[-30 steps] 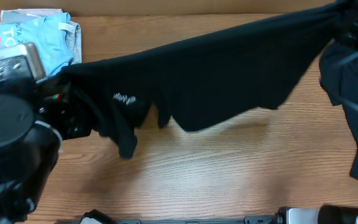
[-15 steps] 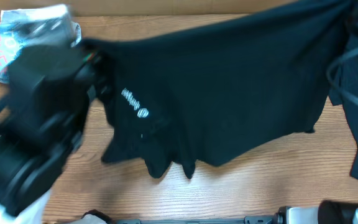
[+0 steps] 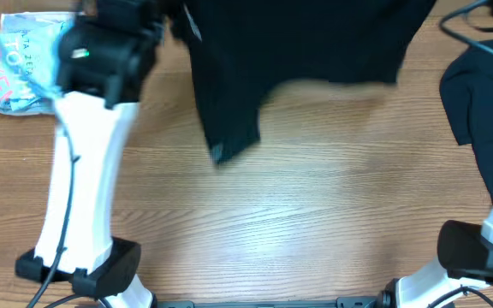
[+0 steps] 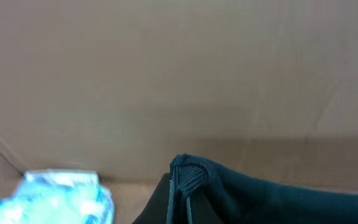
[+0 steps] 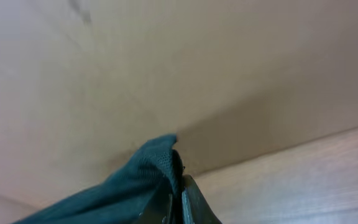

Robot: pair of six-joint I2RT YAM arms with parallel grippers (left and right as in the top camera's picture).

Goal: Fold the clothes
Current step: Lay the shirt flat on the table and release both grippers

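Leftmost, a crumpled light-blue and white printed bundle (image 3: 20, 73) is seen lying on the light wooden table (image 3: 315, 214), near its far left corner. Just beside it, the white left arm (image 3: 80, 188) is raised from its base at the near edge up to a black wrist that is blurred in the overhead view. In the left wrist view, the left gripper (image 4: 178, 202) is seen at the bottom of the frame. Its jaws are closed on a bunched edge of a large black T-shirt of soft fabric (image 3: 315, 43), with a small fold standing up above the fingertips.

The T-shirt is held lifted off the table and is stretched across the far side between the two grippers. One loose part is left hanging lower on the left, above the bare wood. A small, blurred white print can be made out near the shirt's upper left.

A plain brown wall (image 5: 166, 74) is seen behind in both wrist views. The right gripper (image 5: 179, 204) is pinched shut on another fold of the same T-shirt. Further right, a second black garment (image 3: 486, 128) is heaped at the table's right edge, apart from the lifted one.
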